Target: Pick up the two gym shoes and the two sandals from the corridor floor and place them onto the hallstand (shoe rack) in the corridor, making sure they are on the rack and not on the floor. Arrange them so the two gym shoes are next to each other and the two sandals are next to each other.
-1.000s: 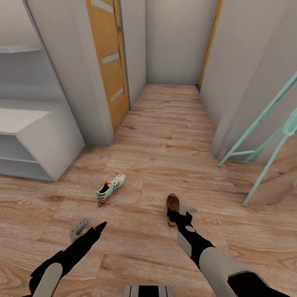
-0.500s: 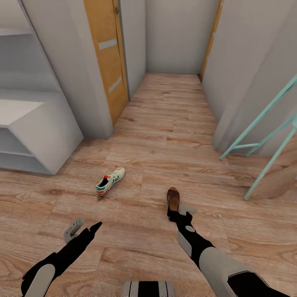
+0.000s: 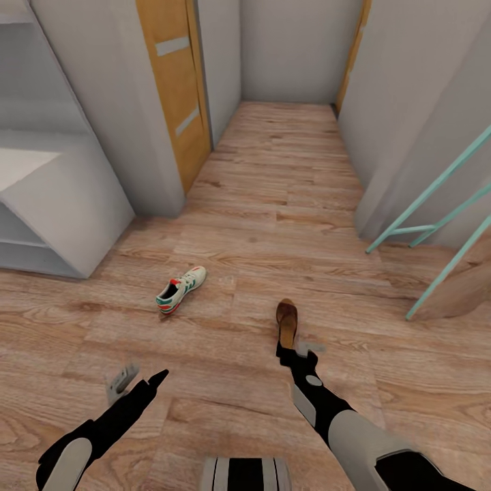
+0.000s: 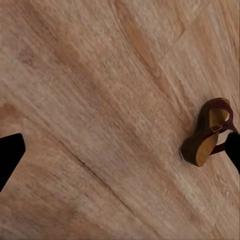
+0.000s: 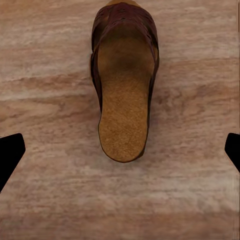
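Sandal (image 5: 123, 85), brown, flat on corridor floor (image 3: 273, 225): now lower-centred under spread-open right gripper (image 3: 299, 352) after head-view shift; ungrasped, gripper drawing back.

Black arms, grey-white shells; grey-and-black pincer (image 3: 136, 378) fingers.

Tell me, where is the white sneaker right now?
In the head view the gym shoe lies on the corridor floor, left of the brown sandal, ahead of the left gripper and right of the white hallstand.
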Robot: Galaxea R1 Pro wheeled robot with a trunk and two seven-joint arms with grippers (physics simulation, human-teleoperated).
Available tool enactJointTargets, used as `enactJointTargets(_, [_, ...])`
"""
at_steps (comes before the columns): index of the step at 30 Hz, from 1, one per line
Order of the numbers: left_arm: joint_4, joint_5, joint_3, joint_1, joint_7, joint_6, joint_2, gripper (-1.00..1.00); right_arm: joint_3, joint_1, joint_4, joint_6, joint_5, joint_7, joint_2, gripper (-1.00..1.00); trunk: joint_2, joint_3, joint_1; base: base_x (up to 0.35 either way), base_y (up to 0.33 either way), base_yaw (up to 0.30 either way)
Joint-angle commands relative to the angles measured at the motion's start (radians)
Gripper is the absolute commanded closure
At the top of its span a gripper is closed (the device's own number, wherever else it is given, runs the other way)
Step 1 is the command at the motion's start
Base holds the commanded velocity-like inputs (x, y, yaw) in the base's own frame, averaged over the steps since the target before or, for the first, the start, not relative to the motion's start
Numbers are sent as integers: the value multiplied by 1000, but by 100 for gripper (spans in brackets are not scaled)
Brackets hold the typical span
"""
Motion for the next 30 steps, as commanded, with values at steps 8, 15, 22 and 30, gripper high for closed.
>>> enactJointTargets(8, [0,-1,-2,0,-4,-1,2,-100,5,8,9,-113,7,-27,16,-100,-2,-31,4,0,0,0])
enactJointTargets(15, [0,-5,-2,0,-4,-2,2,-100,7,13,20,-129,40,-78,25,-100,-4,-58,7,0,0,0])
enactJointTargets(22, [0,-9,-2,0,-3,-3,2,-100,8,15,24,-129,72,-93,25,-100,-5,-85,10,0,0,0])
enactJointTargets(30, [0,-10,-4,0,1,-3,1,-100,8,15,25,-126,78,-96,25,-100,-7,-116,13,0,0,0])
